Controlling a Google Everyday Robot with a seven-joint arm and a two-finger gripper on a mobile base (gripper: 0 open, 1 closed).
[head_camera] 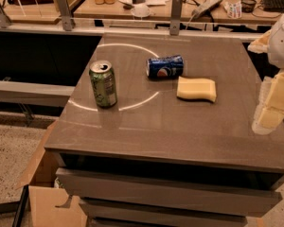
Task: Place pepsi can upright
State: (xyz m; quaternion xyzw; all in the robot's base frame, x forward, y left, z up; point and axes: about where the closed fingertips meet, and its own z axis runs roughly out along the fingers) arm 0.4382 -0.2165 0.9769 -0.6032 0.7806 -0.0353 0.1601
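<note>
At the right edge of the view, the end effector (270, 117) is made of pale cream-yellow, blocky segments with softly rounded corners, stacked one below another. Above it is a smooth, white, rounded arm shell (283, 37) with no visible markings or cables.

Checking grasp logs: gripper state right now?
Gripper: at the right edge of view, beside the table; fully open. Pepsi can lies on its side on the table, not held.
</note>
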